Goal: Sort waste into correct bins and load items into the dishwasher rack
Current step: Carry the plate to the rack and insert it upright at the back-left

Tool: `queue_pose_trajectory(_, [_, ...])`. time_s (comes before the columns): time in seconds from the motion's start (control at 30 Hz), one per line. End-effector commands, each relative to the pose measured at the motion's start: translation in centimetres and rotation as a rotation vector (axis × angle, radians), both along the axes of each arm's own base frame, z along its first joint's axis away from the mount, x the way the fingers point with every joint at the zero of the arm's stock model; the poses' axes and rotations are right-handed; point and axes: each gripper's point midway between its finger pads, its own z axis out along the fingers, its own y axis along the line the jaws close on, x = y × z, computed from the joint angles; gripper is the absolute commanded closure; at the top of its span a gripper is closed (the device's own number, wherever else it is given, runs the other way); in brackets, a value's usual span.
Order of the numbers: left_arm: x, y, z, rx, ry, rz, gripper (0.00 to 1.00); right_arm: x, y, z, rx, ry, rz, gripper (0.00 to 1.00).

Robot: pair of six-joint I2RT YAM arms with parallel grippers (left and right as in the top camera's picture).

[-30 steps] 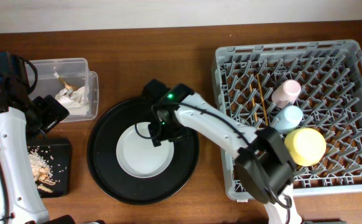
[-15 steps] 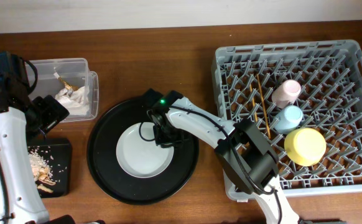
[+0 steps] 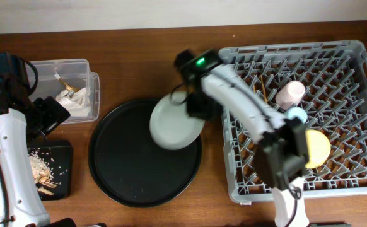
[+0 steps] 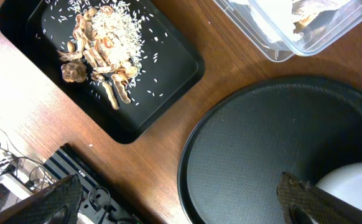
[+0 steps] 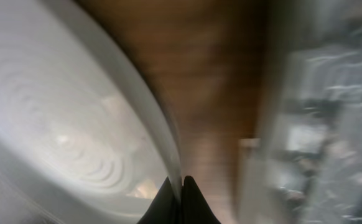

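My right gripper (image 3: 193, 106) (image 5: 181, 186) is shut on the rim of the round grey-white plate (image 3: 174, 125) (image 5: 75, 124). It holds the plate tilted in the air over the far right part of the large round black tray (image 3: 127, 170), just left of the dishwasher rack (image 3: 354, 183). The rack holds the pink cup (image 3: 289, 93), light-blue cup (image 3: 295, 115), yellow saucer (image 3: 314, 147) and chopsticks (image 3: 265, 101). My left gripper (image 4: 181, 205) hangs open and empty over the table's left side. The plate (image 4: 355, 183) shows by its right finger.
At the back left a clear box (image 3: 90, 66) holds paper wrappers (image 3: 73, 98). In front of it a shallow black tray (image 3: 67, 151) (image 4: 168, 93) carries rice and food scraps (image 3: 40, 165) (image 4: 103, 43). Cables and equipment lie at the front edge.
My right gripper closed on the plate's rim, then lifted it off the round black tray and swung it up and right toward the rack. The left arm stayed still.
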Motion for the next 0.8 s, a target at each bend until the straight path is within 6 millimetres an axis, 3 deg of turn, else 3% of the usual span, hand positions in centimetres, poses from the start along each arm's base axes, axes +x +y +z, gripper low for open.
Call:
queue_pose_trajectory(0.0, [-0.1, 0.1, 0.5, 0.006, -0.019, 0.003, 0.01, 2.8, -7.2, 8.0, -0.117, -0.248, -0.119, 0.96])
queue_pose_trajectory(0.07, [-0.1, 0.1, 0.5, 0.007, -0.018, 0.003, 0.01, 3.1, -11.2, 10.4, -0.185, -0.312, -0.19, 0.96])
queue_pose_trajectory(0.17, [-0.1, 0.1, 0.5, 0.007, -0.018, 0.003, 0.01, 3.1, -14.8, 12.0, -0.216, -0.349, -0.269, 0.96])
queue_pose_trajectory(0.37, [-0.1, 0.1, 0.5, 0.007, -0.018, 0.003, 0.01, 4.5, -19.7, 12.4, -0.455, -0.423, -0.314, 0.96])
queue_pose_trajectory(0.57, [-0.1, 0.1, 0.5, 0.007, -0.018, 0.003, 0.01, 5.2, -20.4, 10.9, -0.615, -0.45, -0.273, 0.96])
queue_pose_trajectory(0.77, [-0.1, 0.1, 0.5, 0.007, -0.018, 0.003, 0.01, 6.0, -18.1, 10.0, -0.587, -0.499, -0.264, 0.96])
